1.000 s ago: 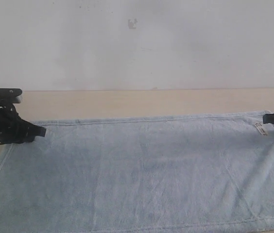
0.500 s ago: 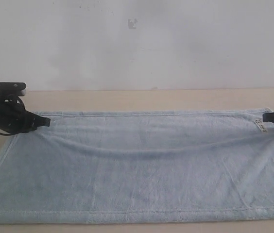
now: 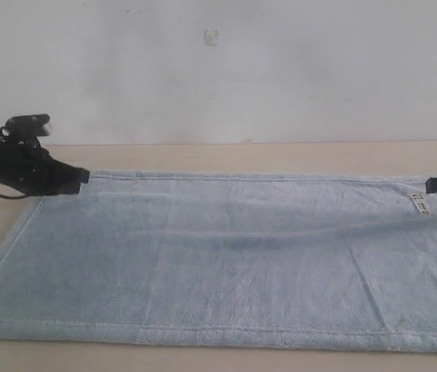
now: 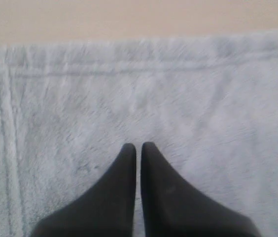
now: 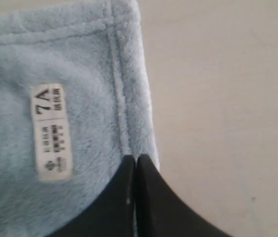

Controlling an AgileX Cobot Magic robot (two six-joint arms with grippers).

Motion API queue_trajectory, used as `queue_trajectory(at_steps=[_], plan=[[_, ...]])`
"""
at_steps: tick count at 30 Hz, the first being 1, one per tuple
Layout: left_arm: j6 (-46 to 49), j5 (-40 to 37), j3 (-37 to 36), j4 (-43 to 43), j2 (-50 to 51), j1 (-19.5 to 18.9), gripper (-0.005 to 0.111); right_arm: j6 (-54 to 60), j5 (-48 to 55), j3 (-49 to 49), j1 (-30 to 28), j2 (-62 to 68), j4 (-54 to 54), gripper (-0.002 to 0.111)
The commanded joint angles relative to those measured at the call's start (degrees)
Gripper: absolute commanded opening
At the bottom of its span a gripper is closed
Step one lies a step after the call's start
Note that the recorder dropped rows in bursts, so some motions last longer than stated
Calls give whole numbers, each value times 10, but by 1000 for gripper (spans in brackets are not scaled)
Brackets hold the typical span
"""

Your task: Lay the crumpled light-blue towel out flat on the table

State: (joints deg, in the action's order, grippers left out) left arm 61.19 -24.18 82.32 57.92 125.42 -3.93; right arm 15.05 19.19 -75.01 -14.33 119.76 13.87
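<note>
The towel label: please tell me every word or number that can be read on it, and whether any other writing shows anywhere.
"7A": top of the white label sewn on the towel.
Smaller print beside and below it: too blurred to read.
The dark mark on the wall: too small to tell whether it is writing.

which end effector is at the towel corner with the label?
The right end effector: the white label lies beside its tips on the towel corner. The left end effector has only plain terry and hem around it.
</note>
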Motion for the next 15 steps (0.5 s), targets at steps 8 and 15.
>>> queue_trajectory(at_steps=[8, 15], plan=[[-245, 104, -262, -141, -378, 1, 4, -50, 38, 152, 34, -332, 51, 0], [-201, 319, -498, -143, -633, 1, 4, 54, -199, 386, 187, -509, 51, 0]])
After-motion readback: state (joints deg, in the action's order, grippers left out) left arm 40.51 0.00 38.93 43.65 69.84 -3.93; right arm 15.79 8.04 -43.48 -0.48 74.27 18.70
